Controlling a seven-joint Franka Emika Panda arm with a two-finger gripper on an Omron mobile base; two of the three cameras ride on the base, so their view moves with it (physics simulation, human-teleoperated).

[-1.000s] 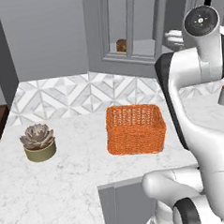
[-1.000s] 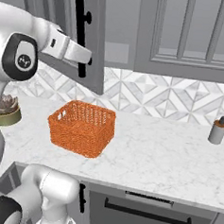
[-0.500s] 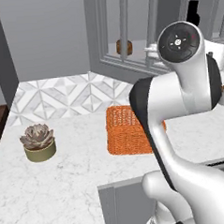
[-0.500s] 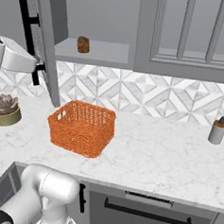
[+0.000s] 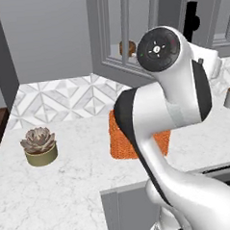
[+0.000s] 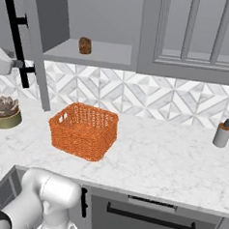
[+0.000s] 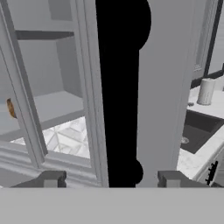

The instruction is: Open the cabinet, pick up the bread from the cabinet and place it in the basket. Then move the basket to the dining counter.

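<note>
The cabinet [image 6: 99,18] stands open, its glass-pane door [image 6: 36,48] swung out to the left. The bread [image 6: 84,45] sits on the cabinet's lower shelf, and shows through the glass as bread [image 5: 127,47] and at the pane's edge as bread [image 7: 10,108]. The orange basket [image 6: 84,130] rests on the worktop below; my arm half hides the basket [image 5: 119,141]. My gripper [image 7: 111,179] is open, its fingertips [image 7: 51,178] wide apart on either side of the door's black handle [image 7: 118,87] without touching it. The gripper [image 6: 15,65] is at the handle [image 6: 17,37]. The dining counter is out of view.
A succulent pot [image 6: 4,111] stands at the worktop's left. A grey soap dispenser [image 6: 222,133] stands at the right near a dark sink [image 7: 197,131]. Geometric tiles [image 6: 151,97] back the worktop. My arm [image 5: 170,113] blocks much of the left base view.
The cabinet door has swung from partly open to wide open, with my hand following its handle. The jaws, shut on the handle before, now stand apart from it.
</note>
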